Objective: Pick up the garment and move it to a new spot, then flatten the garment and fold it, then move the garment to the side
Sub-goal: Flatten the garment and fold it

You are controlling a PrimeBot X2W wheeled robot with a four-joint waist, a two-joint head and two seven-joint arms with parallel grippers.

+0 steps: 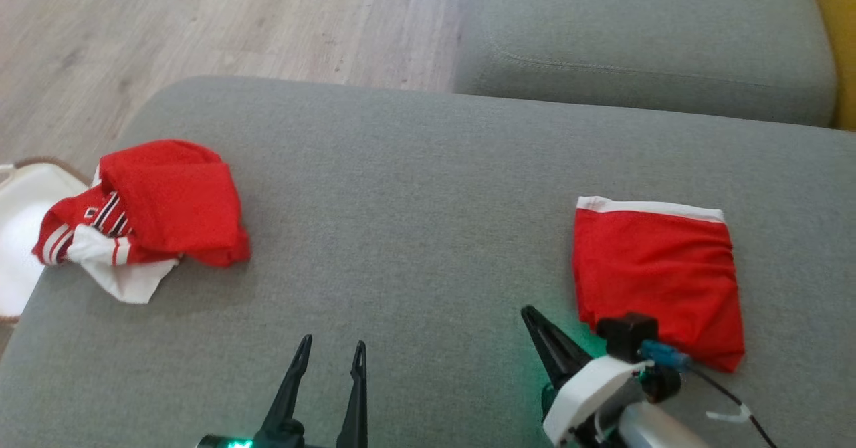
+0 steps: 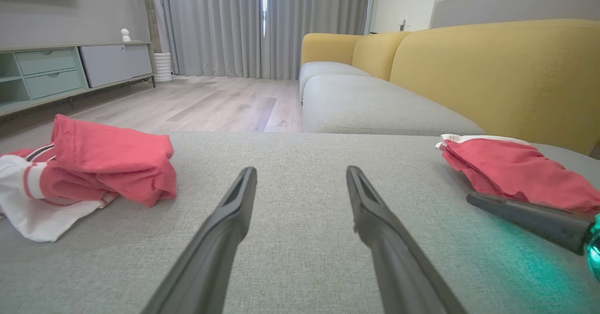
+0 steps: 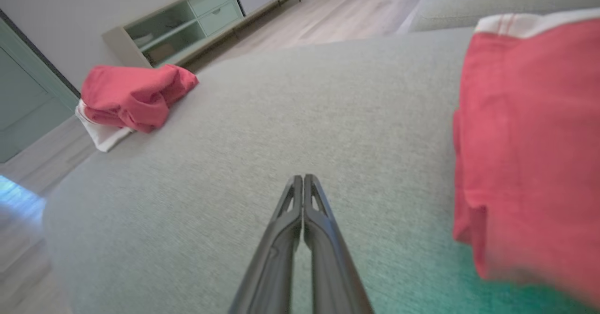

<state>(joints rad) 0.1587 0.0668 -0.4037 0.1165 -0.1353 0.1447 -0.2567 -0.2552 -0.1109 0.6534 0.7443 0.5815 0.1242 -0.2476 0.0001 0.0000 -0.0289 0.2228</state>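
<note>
A folded red garment point(image 1: 659, 277) with a white waistband lies flat at the right of the grey cushion point(image 1: 414, 220); it also shows as the garment point(image 2: 513, 171) and the garment point(image 3: 529, 140). My right gripper point(image 1: 529, 314) is shut with nothing in it, just left of that garment's near corner, its fingertips point(image 3: 303, 179) pressed together over bare cushion. My left gripper point(image 1: 332, 349) stands open above the cushion's near middle, its fingers point(image 2: 243, 183) spread with nothing between them. A crumpled pile of red and white clothes point(image 1: 144, 217) sits at the cushion's left edge.
A white basket point(image 1: 23, 234) stands on the wooden floor point(image 1: 167, 27) beside the cushion's left edge. A second grey seat point(image 1: 642, 40) with yellow backs point(image 2: 492, 70) lies beyond. A low cabinet point(image 2: 56, 70) stands across the room.
</note>
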